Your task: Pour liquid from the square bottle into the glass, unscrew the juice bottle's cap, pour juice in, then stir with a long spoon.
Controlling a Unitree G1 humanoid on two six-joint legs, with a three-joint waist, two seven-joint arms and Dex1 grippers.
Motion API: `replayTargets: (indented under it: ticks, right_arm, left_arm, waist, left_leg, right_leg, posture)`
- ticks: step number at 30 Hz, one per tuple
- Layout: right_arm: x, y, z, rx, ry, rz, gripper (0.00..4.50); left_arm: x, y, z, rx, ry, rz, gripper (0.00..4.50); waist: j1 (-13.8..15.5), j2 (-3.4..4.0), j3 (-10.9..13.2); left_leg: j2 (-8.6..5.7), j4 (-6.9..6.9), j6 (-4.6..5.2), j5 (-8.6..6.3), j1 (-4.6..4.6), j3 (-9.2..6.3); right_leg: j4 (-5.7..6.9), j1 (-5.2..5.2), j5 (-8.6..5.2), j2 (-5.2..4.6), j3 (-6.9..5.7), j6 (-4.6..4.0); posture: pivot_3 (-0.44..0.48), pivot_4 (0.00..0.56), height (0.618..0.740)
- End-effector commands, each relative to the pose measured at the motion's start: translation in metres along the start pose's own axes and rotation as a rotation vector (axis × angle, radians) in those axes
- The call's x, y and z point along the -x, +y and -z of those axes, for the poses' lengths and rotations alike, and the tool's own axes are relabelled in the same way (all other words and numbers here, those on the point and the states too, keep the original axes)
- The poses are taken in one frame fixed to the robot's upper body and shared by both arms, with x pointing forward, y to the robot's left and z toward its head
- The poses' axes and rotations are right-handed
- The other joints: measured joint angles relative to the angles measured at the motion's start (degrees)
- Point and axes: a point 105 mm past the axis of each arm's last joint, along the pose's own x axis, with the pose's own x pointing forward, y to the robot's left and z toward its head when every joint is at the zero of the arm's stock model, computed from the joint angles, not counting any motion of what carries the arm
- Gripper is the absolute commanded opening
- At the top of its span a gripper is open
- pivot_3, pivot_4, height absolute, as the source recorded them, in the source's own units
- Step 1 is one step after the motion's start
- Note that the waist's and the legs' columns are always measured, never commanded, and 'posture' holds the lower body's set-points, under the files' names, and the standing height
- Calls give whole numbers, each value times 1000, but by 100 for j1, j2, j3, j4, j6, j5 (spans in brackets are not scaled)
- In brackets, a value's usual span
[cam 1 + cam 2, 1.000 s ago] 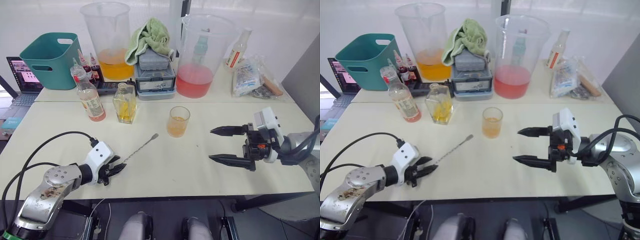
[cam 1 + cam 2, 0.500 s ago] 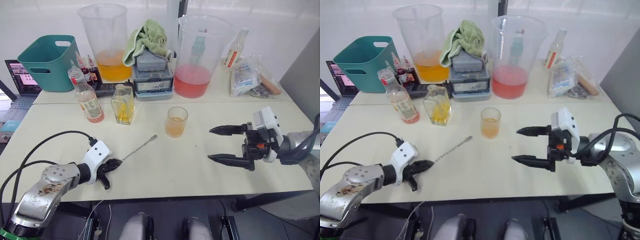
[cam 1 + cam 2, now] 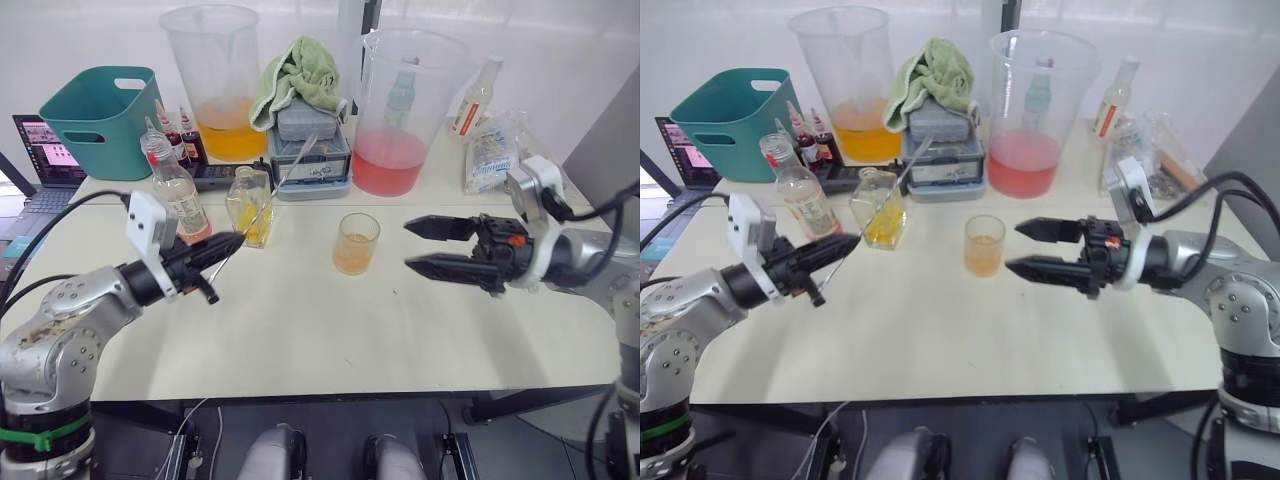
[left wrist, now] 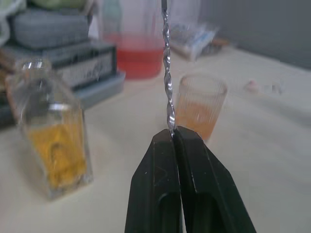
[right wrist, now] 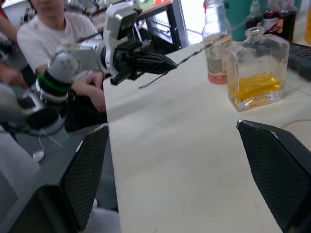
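My left gripper (image 3: 228,246) is shut on the lower end of the long twisted spoon (image 3: 273,190) and holds it off the table, slanting up toward the back right. The shut fingers (image 4: 160,160) pinch the spoon's stem (image 4: 167,73). The glass (image 3: 356,243) with orange liquid stands at the table's middle. Left of it is the square bottle (image 3: 249,205) with yellow liquid, and the juice bottle (image 3: 178,196) stands further left. My right gripper (image 3: 412,245) hovers open just right of the glass, with nothing between its fingers.
Along the back stand a teal bin (image 3: 95,120), a beaker with orange liquid (image 3: 215,80), grey boxes under a green towel (image 3: 310,130), a beaker with red liquid (image 3: 405,100) and bags (image 3: 510,155). A laptop (image 3: 40,150) is far left. A person (image 5: 48,29) sits beyond my left arm.
My left gripper shut on the spoon's end and lifted it off the table, up and toward the bottles. The right gripper moved left, closer to the glass.
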Motion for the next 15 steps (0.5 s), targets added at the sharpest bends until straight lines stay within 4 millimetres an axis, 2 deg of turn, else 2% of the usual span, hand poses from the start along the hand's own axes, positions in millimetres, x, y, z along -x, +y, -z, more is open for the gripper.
replayTargets:
  ticks: [1, 4, 7, 10, 15]
  right_arm:
    - [-15, -15, -23, -54, -164, 101, 4500]
    - [-31, -24, -30, -157, -277, 156, 4500]
    - [-50, -28, -26, -247, -340, 219, 4500]
    - [-59, -30, -30, -321, -420, 248, 4500]
    - [-70, -34, -33, -363, -445, 288, 4500]
  left_arm:
    - [-16, -14, -19, -55, -74, 31, 42]
    - [-28, -22, -24, -71, -93, 41, 42]
    - [-35, -29, -24, -89, -88, 50, 42]
    - [-38, -34, -22, -78, -84, 55, 42]
    - [-42, -38, -16, -100, -52, 67, 42]
  waist:
    - [-20, 0, 0]
    - [-54, 0, 0]
    - [-73, -2, -1]
    - [-99, -1, -1]
    - [-155, -1, -1]
  left_leg:
    - [-1, -1, 0, 1, 1, 2]
    - [-2, -1, 22, 22, 0, 7]
    - [-5, -1, 32, 30, 0, 5]
    - [-10, -7, 28, 35, -4, 8]
    - [-9, -7, 25, 38, -4, 8]
  right_leg:
    - [1, 2, 0, 4, -1, 0]
    - [10, -1, 1, 19, -2, -1]
    - [59, -8, 1, 19, -1, -1]
    - [73, -29, 1, 21, 5, -1]
    - [74, -30, 0, 33, 7, 0]
  posture:
    - [0, 150, 739]
    - [0, 150, 739]
    - [0, 150, 739]
    - [0, 150, 739]
    - [0, 150, 739]
